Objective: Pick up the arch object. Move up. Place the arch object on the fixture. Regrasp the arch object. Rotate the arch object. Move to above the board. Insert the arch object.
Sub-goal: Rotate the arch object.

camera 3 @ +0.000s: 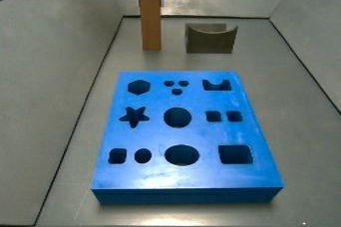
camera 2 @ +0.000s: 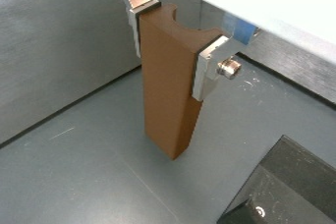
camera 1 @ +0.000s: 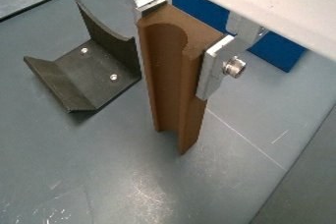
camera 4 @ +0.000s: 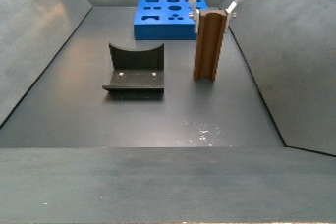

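Note:
The arch object (camera 1: pixel 172 85) is a long orange-brown block with a curved groove at its top, hanging upright with my gripper (camera 1: pixel 182 29) shut on its upper end. Both wrist views show the silver fingers (camera 2: pixel 210 69) clamping its two sides. In a side view the arch object (camera 3: pixel 151 20) stands vertical at the far end, its lower end at or just above the floor. The fixture (camera 1: pixel 83 63), a dark scooped block, sits beside it, also seen as the fixture (camera 4: pixel 134 71). The blue board (camera 3: pixel 182 134) with dark cut-outs lies apart from both.
Grey walls (camera 4: pixel 53 31) slope up around the dark floor. A floor seam (camera 2: pixel 66 115) runs near the block. The board's corner (camera 1: pixel 269 49) shows behind the gripper.

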You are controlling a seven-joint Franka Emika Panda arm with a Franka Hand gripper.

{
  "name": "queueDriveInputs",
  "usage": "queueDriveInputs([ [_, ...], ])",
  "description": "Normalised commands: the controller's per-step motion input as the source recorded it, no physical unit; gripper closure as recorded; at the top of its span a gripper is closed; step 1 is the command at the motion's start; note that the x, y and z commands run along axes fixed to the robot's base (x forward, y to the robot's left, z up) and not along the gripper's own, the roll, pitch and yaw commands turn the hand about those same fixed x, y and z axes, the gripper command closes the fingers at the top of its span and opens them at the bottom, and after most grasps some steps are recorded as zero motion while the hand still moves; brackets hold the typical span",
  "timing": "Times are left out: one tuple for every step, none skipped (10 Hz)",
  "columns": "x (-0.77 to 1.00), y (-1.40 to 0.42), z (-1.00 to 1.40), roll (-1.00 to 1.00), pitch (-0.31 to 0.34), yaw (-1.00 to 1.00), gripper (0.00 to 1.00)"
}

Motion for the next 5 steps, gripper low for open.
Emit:
queueDriveInputs([
  [0.0, 0.02, -0.19, -0.2, -0.027, -0.03, 1.0],
  [0.01, 0.02, -0.19, -0.2, -0.028, -0.03, 1.0],
  [0.01, 0.01, -0.19, -0.2, -0.028, -0.03, 1.0],
  [0.01, 0.01, -0.19, -0.2, -0.028, -0.03, 1.0],
  [0.01, 0.01, -0.19, -0.2, -0.028, -0.03, 1.0],
])
